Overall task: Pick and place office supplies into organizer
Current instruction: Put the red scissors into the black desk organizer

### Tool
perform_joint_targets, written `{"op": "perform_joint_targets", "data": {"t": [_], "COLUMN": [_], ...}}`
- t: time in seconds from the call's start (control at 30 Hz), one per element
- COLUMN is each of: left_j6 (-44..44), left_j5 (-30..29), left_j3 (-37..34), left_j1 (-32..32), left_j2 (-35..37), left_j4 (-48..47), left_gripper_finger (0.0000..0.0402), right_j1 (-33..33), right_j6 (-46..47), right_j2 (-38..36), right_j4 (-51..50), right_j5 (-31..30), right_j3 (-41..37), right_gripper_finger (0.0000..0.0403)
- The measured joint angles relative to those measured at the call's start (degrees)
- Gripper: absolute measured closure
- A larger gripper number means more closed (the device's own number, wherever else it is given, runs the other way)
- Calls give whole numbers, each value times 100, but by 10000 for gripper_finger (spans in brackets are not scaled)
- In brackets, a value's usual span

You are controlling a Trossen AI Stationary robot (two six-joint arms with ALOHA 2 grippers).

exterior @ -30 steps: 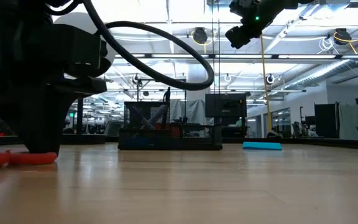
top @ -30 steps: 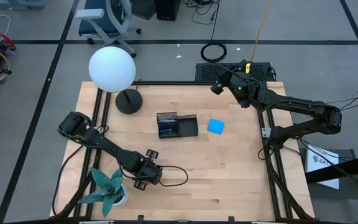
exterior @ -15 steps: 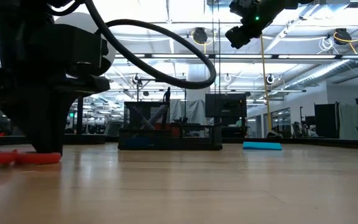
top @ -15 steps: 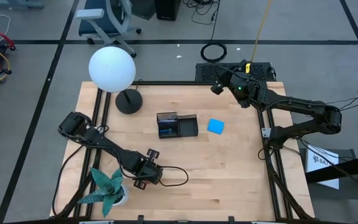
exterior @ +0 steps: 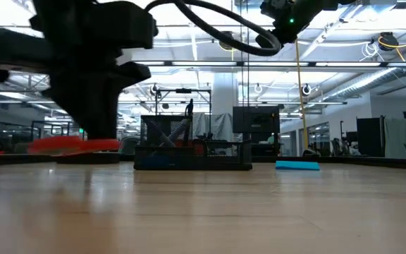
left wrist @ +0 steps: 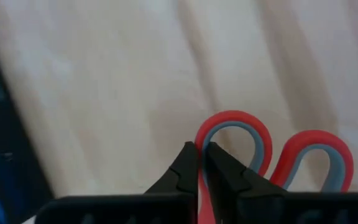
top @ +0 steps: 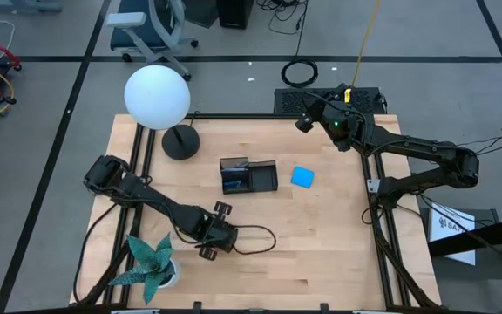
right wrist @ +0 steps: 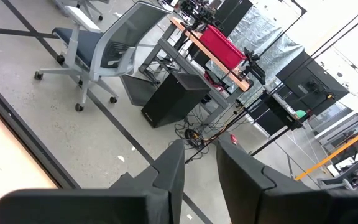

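Wooden table (top: 321,253) — bearing organizer (top: 248,176); blue pad (top: 302,177); lamp base (top: 180,142); plant (top: 151,262).

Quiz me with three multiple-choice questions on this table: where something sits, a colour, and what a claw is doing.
1. Where does the blue pad lie?
A. On the table, to the right of the organizer as seen from above
B. Inside the organizer
C. Under the lamp

2. What colour are the handles of the scissors?
A. Green
B. Red
C. Yellow

3. What is the left gripper doing?
A. Hanging open over the pad
B. Resting shut in the organizer
C. Shut on a scissors handle, held off the table

Answers: 1 A, the high view shows the pad on bare wood beside the tray. 2 B, the left wrist view shows red loops. 3 C, its fingers pinch one loop, and the low view shows the scissors above the tabletop.
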State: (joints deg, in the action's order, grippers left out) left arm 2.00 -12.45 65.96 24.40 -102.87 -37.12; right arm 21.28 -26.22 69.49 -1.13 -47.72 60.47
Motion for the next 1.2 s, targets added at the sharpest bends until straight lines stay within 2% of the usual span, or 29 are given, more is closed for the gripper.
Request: {"op": "perform_joint_targets", "data": {"t": [0.13, 0.33, 0.7, 0.8, 1.0, 1.2], "left_j6": [-26, -204, -472, -705, -989, -789], "left_j5": [-140, -188, -1094, -1183, -941, -59], "left_j3": [15, 19, 24, -46, -828, -1879], "left_j1": [-204, -383, -419, -469, -1004, -1805], "left_j2": [138, 660, 1992, 2196, 2682, 3418], "left_j4": [87, 714, 1401, 1879, 3196, 5152], "left_gripper_finger": [388, 388, 388, 388, 388, 388], "right_j1": [-2, 0, 0, -2, 0, -2], "right_j6": [-1, -1, -1, -2, 0, 0], "right_j2": [0, 0, 0, 0, 0, 0], "right_j4": [0, 0, -9, -15, -35, -48], "right_j5": [0, 0, -1, 0, 0, 0], "right_j3": [0, 1, 0, 0, 0, -4], "right_gripper_finger": [318, 318, 318, 318, 318, 318]}}
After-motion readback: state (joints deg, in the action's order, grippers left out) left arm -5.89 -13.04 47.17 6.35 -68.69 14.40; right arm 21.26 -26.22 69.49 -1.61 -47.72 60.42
